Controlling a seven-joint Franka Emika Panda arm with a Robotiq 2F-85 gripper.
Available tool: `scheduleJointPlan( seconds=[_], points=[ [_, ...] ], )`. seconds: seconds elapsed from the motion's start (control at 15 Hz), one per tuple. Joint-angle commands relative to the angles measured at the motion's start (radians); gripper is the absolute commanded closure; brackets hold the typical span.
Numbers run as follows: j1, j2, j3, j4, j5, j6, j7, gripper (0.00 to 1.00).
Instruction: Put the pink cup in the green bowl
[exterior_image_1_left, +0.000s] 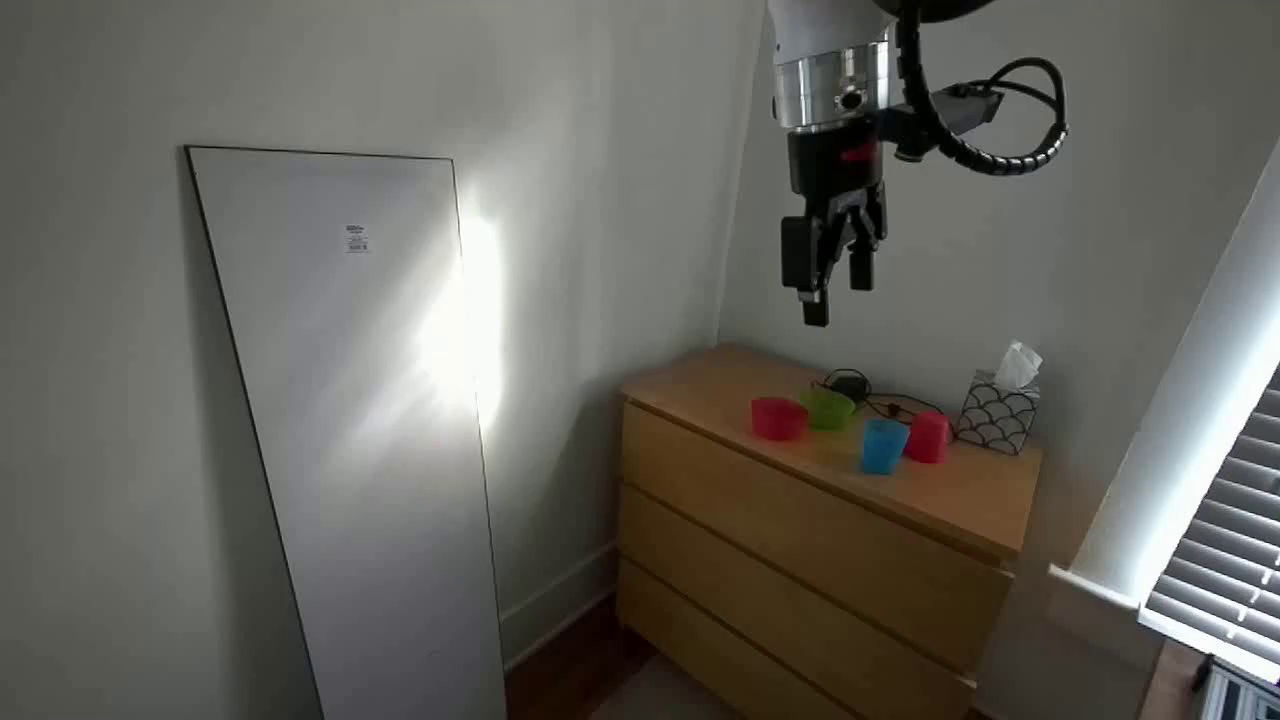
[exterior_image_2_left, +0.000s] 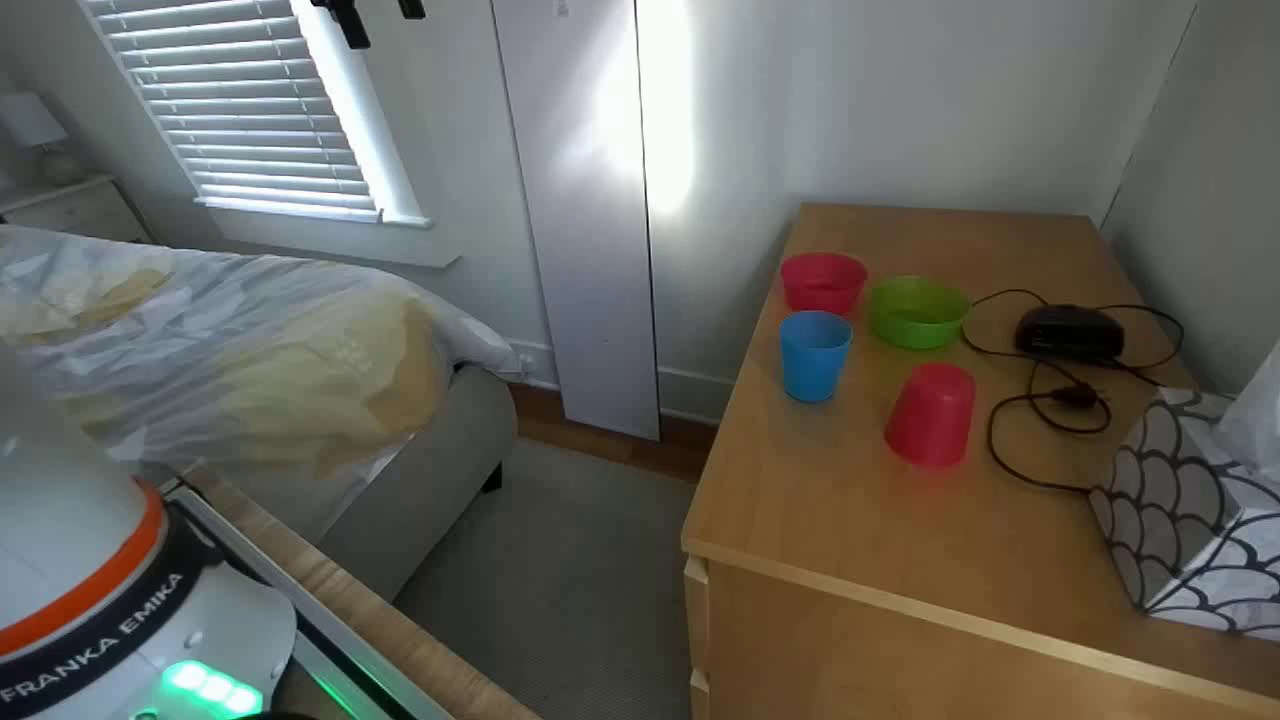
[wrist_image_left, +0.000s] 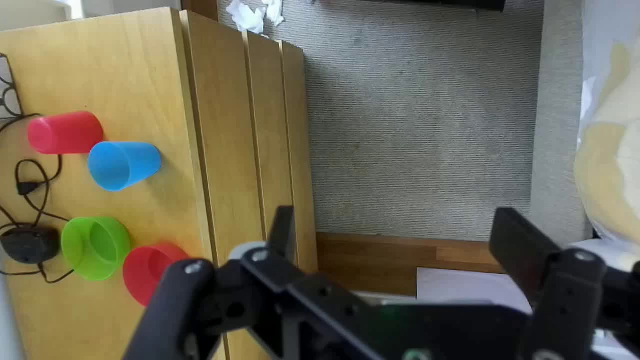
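Wrist view: the gripper (wrist_image_left: 393, 225) has its fingers well apart, with carpet (wrist_image_left: 415, 125) showing in the gap. In an exterior view, the pink cup (exterior_image_2_left: 932, 415) stands upside down (narrow base uppermost) on the wooden dresser (exterior_image_2_left: 800, 520), outside the green bowl (exterior_image_2_left: 918, 315). That bowl sits mouth up, its bare green bottom visible. Also mouth up are the pink bowl (exterior_image_2_left: 822, 283), just beside it, and the blue cup (exterior_image_2_left: 814, 360). In both exterior views, white tissue (exterior_image_1_left: 1018, 366) sticks out of a patterned tissue box (exterior_image_1_left: 996, 415).
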Motion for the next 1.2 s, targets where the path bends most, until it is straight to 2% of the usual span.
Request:
scheduleJointPlan(
  seconds=[0.0,0.47,0.67,1.13],
  points=[
    [0.036,0.004,-0.032,0.003,-0.007,-0.003,0.007,0.0],
    [0.034,-0.007,-0.04,-0.004,0.001,0.016,-0.006,0.0],
    [0.019,-0.05,-0.102,-0.054,0.05,0.067,-0.035,0.0],
    [-0.049,-0.134,-0.314,-0.248,0.217,0.248,-0.181,0.0]
  ],
)
